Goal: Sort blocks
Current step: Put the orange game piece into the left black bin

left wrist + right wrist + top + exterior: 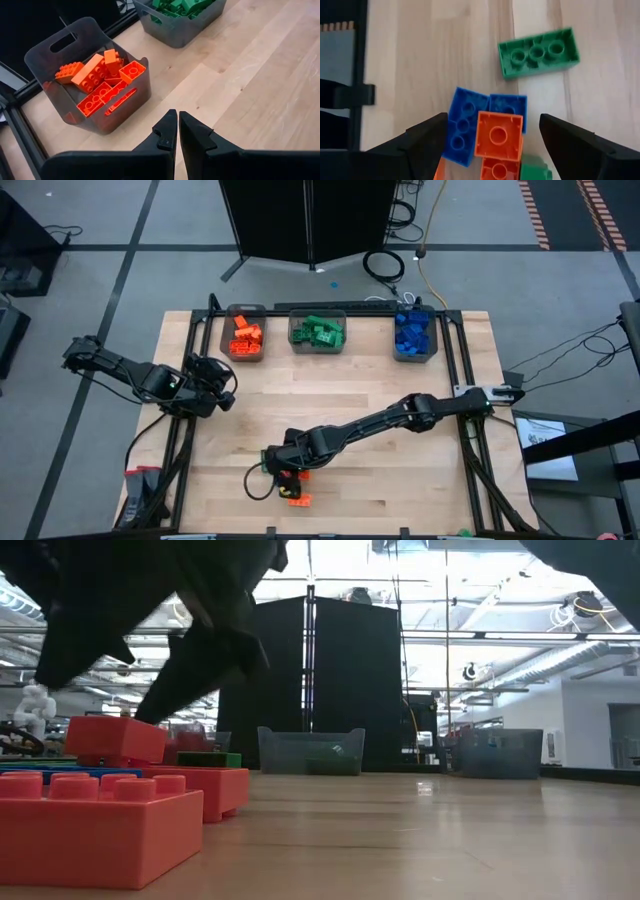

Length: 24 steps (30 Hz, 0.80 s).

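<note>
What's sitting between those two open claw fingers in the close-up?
In the right wrist view, an orange block lies between the right gripper's open fingers, blue blocks beside it.

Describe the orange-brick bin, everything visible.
The orange-brick bin is a grey translucent plastic tub with rounded corners and a slot handle cut in its end wall. It stands upright on the wooden table, at the left end of the bin row beside the green-brick bin. Loose orange bricks lie jumbled inside. The left gripper, fingers shut, is near but not touching.

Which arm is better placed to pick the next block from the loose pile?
The right. Its open gripper hangs right over the pile, straddling an orange block. The left gripper is shut, off by the orange bin, away from the pile.
</note>
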Tool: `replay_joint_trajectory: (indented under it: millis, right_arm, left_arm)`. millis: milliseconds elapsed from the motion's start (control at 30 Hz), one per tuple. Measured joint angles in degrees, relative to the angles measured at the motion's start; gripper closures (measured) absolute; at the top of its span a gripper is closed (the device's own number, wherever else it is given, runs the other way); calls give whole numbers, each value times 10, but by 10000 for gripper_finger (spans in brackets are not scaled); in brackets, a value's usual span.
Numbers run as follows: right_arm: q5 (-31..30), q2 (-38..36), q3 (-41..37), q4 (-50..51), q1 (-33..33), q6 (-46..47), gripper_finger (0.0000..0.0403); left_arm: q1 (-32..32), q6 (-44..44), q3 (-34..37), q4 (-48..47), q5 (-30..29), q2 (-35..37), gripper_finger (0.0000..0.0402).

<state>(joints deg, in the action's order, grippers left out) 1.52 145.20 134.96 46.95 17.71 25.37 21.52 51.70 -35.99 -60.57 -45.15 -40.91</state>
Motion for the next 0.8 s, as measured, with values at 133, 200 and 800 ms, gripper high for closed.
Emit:
replay_joint_trajectory:
  millis: [133,200,800]
  right_arm:
    - [1,11,0,10,1,13,93]
    - [1,12,0,10,0,17,94]
    - [-1,30,1,43,0,9,216]
  left_arm:
    - [0,0,0,0,0,-4,378]
    - [0,0,0,0,0,-6,378]
    - [0,5,0,0,1,-9,378]
